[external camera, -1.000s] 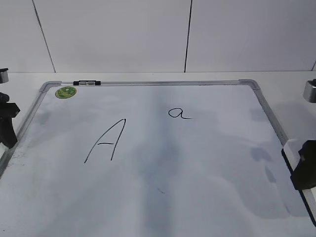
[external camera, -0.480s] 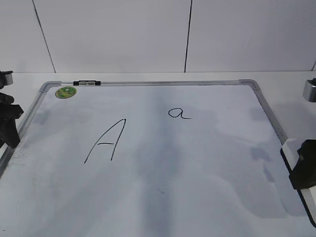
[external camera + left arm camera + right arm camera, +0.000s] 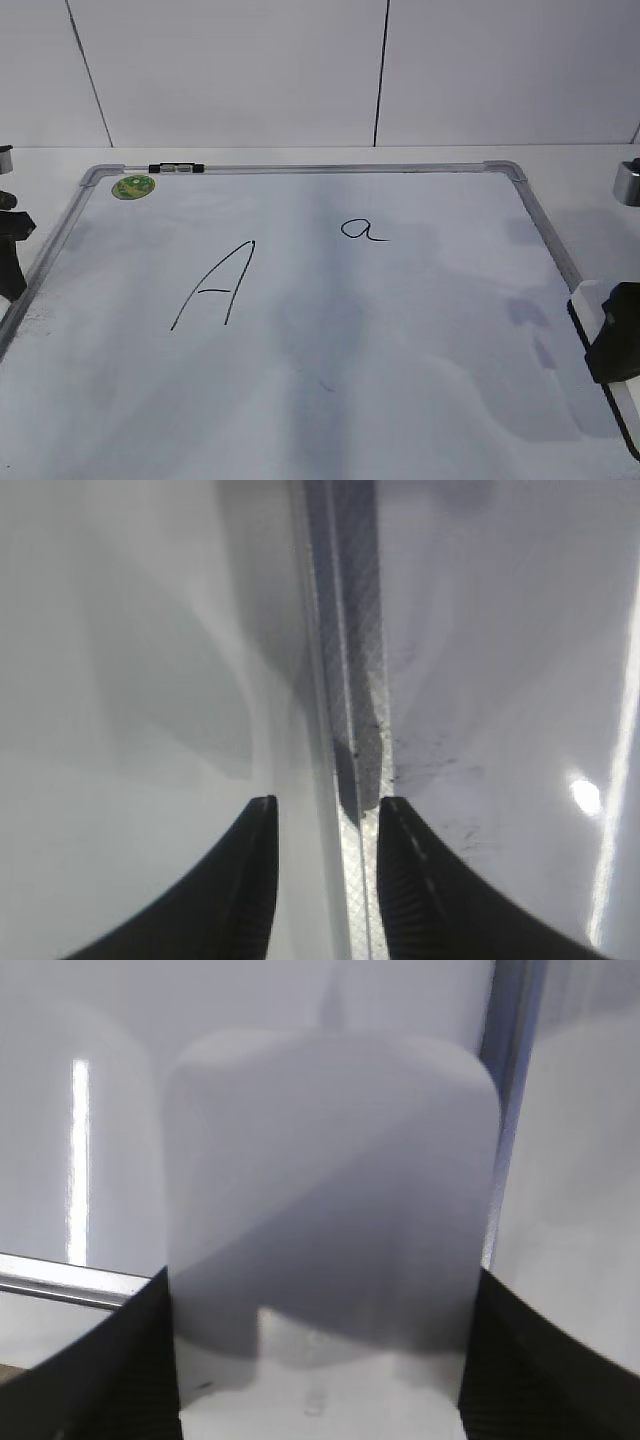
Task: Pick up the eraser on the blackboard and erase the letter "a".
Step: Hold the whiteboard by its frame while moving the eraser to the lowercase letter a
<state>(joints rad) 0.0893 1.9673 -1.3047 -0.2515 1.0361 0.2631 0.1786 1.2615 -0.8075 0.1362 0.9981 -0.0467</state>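
A white table carries the blackboard, a white dry-erase board in a silver frame, before a white panelled wall. A green sticker sits at its far left corner; the letter "a" lies right of a capital "A".

The right wrist view shows the right end effector clamped on the eraser at the board's right edge. The left wrist view shows the left end effector partly open, empty, straddling the frame.

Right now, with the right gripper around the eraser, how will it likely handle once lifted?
The eraser looks like a stiff, smooth plastic block, so probably light but slightly slippery. The right gripper spans its flat sides, so rolling seems unlikely.
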